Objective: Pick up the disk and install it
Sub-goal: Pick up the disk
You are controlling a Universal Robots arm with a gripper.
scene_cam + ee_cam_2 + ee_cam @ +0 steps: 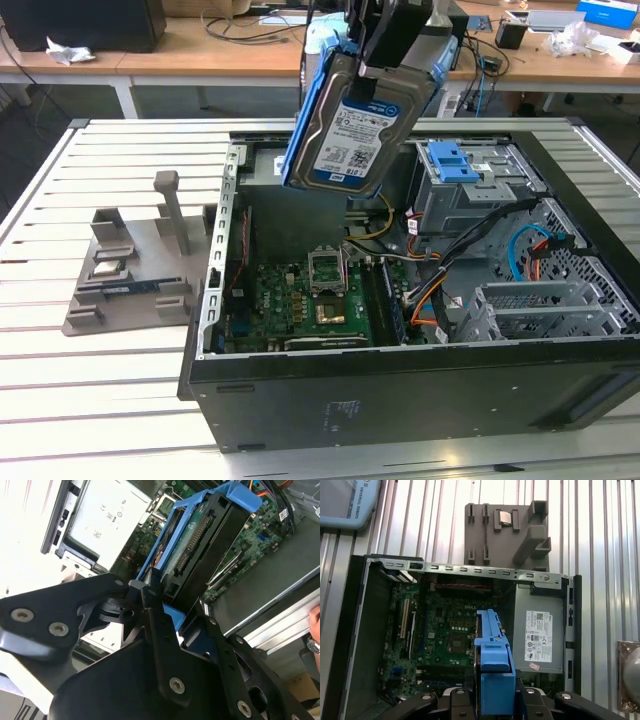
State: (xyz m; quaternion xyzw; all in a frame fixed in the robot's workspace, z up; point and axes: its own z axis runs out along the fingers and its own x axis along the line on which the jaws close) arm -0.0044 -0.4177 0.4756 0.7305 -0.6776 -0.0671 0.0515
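Tool [388, 55] grips the disk [348, 135] by its upper end; long axis near-upright, label facing the exterior view.

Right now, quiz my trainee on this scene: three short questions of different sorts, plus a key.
1. True or false: the disk already sits in a bay inside the computer case.
2. The gripper is shut on: A) the disk, B) a screwdriver, C) a cable.
3. In the exterior view, on which side of the case does the grey fixture stand?
Key: 1 false; 2 A; 3 the exterior view's left.
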